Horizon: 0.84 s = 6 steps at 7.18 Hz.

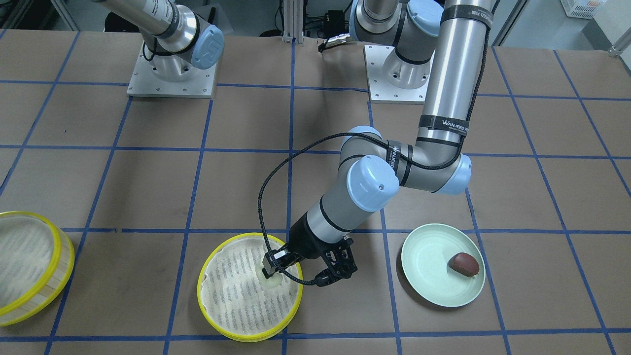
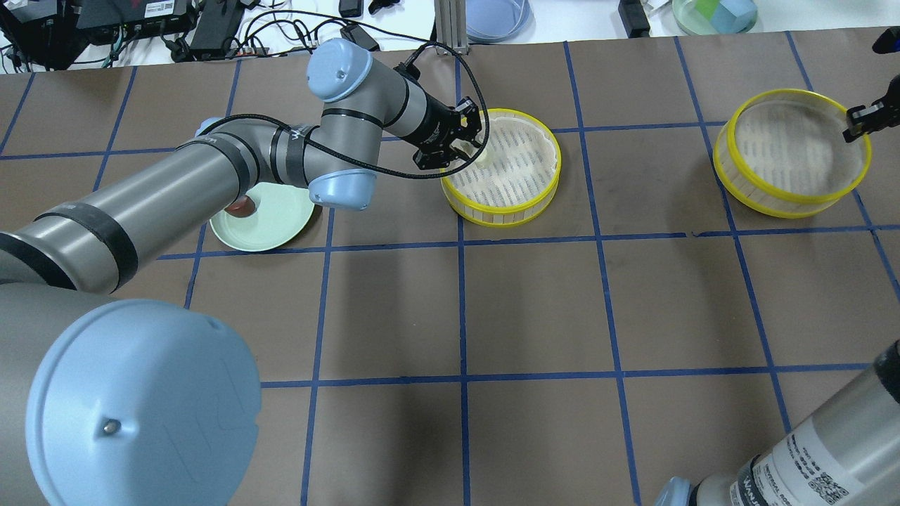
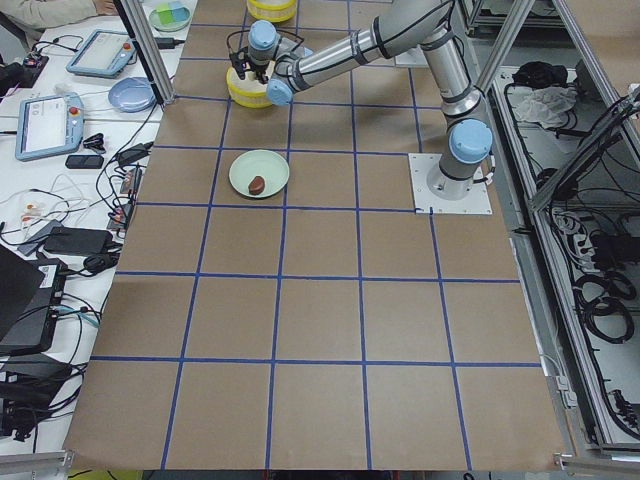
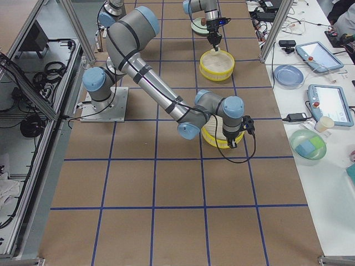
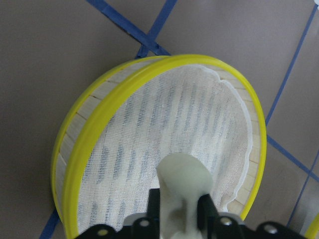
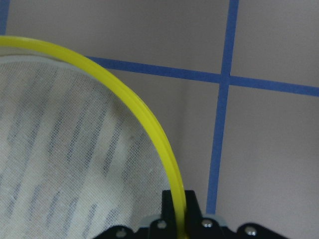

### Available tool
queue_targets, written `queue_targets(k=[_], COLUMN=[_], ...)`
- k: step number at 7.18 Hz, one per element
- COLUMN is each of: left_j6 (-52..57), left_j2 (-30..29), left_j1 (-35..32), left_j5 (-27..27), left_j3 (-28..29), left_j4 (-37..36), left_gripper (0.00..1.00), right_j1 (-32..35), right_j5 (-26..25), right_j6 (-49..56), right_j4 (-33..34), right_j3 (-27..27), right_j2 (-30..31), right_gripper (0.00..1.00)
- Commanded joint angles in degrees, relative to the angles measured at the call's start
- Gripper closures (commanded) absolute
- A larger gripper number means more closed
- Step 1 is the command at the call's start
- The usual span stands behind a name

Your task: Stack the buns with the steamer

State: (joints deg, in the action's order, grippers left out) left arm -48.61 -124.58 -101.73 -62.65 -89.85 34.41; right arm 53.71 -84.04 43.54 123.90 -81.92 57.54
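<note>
**A:** Creamy white bun point(image 5: 182, 181), pinched between the jaws of the left gripper point(image 5: 180, 211). It hangs inside the yellow rim of the middle tray point(image 1: 200, 286), over the striped cloth point(image 5: 149, 129).

**B:** Is it down on the cloth?

**A:** Can't tell from these views. The wrist camera shows it squeezed, waisted where the fingers bite. That's my worry: soft dough may cling to one finger when the jaws part and ride back out as the arm lifts.

**B:** And it's off-centre, close to the wall on the arm's side.

**A:** Right. Let go from any height and it could roll against the wall. That wavy loose edge of cloth could also snag a finger and get tugged up.

**B:** The brown bun point(image 1: 463, 264)?

**A:** Lying on the green plate point(image 1: 424, 256), well apart from the tray, on the robot's left.

**B:** And at the far right end?

**A:** The right gripper point(image 6: 178, 199) has its jaws pressed onto the yellow rim of the second tray point(image 2: 756, 200), one finger inside and one outside. That's a thin pinch on one edge. Lifted like that, the tray would likely hang tilted and might slip. Set down crooked on the middle tray, it could sit off the rim or squash the bun beneath.
</note>
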Motion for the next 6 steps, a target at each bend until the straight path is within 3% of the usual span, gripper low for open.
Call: queue_targets(k=[1, 6], left_j6=[-1.14, -0.78], left_j2=[-0.05, 0.30], left_j1=[-0.05, -0.05], left_j5=[-0.10, -0.02], left_j3=[0.38, 0.73], left_j4=[0.22, 0.40], left_gripper=[0.00, 0.00], right_j1=[0.52, 1.31], right_j5=[-0.07, -0.42], right_j6=[-0.73, -2.76], right_j4=[-2.17, -5.60], right_j3=[-0.08, -0.52], right_j2=[1.87, 4.77], right_gripper=[0.96, 0.96])
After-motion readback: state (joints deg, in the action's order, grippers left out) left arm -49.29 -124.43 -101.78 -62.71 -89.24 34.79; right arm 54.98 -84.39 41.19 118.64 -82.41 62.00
